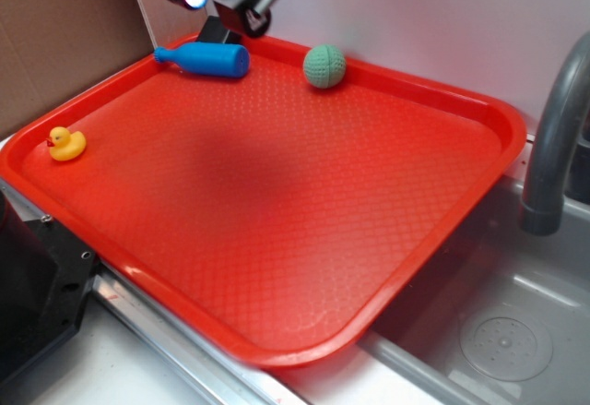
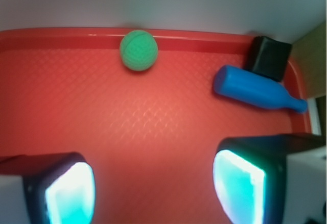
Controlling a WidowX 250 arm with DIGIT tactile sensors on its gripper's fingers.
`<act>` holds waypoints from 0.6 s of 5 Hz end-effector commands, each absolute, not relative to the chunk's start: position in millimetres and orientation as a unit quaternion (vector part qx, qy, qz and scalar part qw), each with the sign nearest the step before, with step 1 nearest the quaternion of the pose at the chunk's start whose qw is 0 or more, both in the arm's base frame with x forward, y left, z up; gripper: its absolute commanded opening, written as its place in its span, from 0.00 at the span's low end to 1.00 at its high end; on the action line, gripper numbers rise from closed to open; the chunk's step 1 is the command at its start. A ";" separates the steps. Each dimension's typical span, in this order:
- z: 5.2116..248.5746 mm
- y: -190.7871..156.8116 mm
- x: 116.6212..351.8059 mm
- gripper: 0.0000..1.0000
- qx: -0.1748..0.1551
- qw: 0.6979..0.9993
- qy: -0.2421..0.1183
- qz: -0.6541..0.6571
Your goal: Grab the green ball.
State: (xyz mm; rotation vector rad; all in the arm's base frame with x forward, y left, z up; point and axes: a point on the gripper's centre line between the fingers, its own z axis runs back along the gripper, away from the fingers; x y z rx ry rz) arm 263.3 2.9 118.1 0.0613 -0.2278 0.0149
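Fingers point(image 2: 66, 191) spread wide, empty; green ball point(image 2: 138, 50) well ahead of them against the tray's point(image 2: 61, 34) far rim, likely rolling along it if nudged off-centre.

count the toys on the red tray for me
3. The green ball by the far rim, the blue pin toy lying at the far left corner, and the yellow duck at the left edge. None looks hidden.

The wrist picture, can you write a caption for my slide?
Open hand hovering over the red tray, with the green ball ahead by the far rim and a blue pin toy nearby.
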 end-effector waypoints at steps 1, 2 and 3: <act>96.4 13.9 325.5 1.00 0.024 0.996 -0.085 -0.006; 93.2 0.5 341.9 1.00 0.031 0.995 -0.089 -0.026; 71.3 -1.7 361.1 1.00 0.055 0.997 -0.056 -0.023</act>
